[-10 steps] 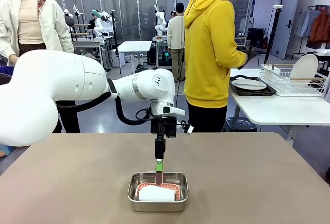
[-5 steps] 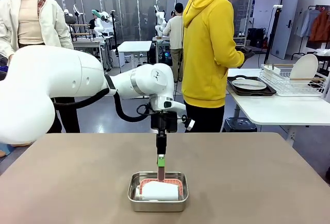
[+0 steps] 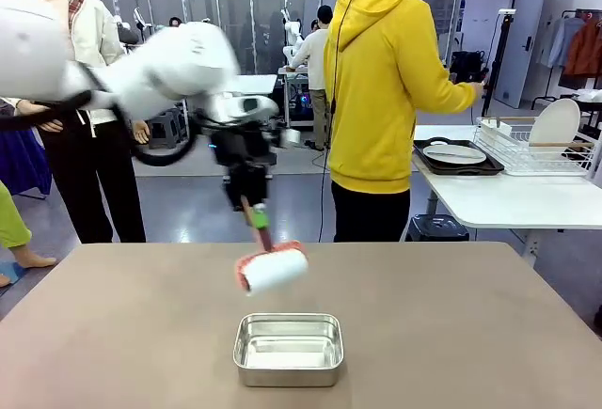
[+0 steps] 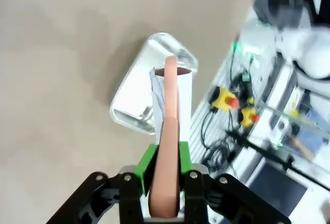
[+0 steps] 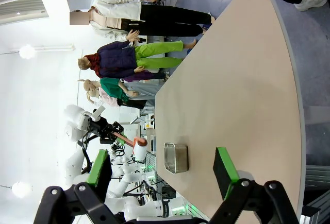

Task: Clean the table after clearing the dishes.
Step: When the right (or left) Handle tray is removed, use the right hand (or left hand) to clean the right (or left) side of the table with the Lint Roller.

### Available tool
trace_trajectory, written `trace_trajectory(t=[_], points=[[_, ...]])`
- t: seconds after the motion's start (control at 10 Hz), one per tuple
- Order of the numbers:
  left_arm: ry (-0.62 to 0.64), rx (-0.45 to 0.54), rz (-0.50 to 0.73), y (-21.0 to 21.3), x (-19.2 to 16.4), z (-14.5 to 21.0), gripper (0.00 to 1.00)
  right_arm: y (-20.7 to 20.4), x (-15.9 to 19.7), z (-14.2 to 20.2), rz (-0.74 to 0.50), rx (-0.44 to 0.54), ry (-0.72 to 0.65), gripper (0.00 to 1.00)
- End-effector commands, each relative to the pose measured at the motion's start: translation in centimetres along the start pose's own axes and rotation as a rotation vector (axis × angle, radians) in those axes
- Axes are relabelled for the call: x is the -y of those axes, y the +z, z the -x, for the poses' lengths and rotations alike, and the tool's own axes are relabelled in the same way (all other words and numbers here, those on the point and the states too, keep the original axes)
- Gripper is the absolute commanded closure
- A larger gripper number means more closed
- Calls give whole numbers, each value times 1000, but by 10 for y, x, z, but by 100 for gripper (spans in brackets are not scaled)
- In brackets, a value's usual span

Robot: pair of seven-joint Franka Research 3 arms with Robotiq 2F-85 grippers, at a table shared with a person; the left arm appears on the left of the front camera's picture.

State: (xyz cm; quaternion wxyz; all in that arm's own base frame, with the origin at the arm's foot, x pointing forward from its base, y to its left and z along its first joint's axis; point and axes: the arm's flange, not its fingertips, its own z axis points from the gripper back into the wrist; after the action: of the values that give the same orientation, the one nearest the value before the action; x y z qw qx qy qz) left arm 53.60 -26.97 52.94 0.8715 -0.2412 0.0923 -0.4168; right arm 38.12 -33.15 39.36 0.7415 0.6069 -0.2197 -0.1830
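Note:
My left gripper [image 3: 256, 217] is shut on the pink handle of a lint roller [image 3: 273, 271], whose white roll hangs tilted in the air a little above the table [image 3: 132, 334]. In the left wrist view the green pads [image 4: 148, 161] clamp the roller's handle [image 4: 167, 147], and the steel pan [image 4: 135, 105] lies below it. My right gripper [image 5: 162, 162] stands open and holds nothing, looking along the table [image 5: 232, 80] toward the far-off pan [image 5: 175, 158]. A white plate on a dark tray [image 3: 454, 154] rests on the white side table.
The rectangular steel pan [image 3: 288, 348] sits near the table's front middle. A person in a yellow hoodie [image 3: 381, 99] stands at the far edge, turned toward the white side table [image 3: 508, 197] with its wire rack [image 3: 541, 146]. Another person [image 3: 66, 70] stands at the far left.
My left gripper has closed on the roller's handle, lifted the roller out of the pan and swung it up and to the left. The right gripper has stayed open.

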Motion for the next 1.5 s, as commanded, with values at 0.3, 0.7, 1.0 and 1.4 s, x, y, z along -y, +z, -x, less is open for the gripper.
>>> trace_trajectory(t=[0.3, 0.7, 1.0, 1.4], points=[[746, 670, 35, -31, -122, 168, 100, 0, -3, 1, -1, 1, 6, 0], [683, 502, 56, -23, -156, 192, 100, 0, -3, 1, -1, 1, 6, 0], [683, 502, 56, -23, -156, 192, 100, 0, -3, 1, -1, 1, 6, 0], [721, 585, 151, -71, -181, 149, 78, 0, -3, 1, -1, 1, 6, 0]])
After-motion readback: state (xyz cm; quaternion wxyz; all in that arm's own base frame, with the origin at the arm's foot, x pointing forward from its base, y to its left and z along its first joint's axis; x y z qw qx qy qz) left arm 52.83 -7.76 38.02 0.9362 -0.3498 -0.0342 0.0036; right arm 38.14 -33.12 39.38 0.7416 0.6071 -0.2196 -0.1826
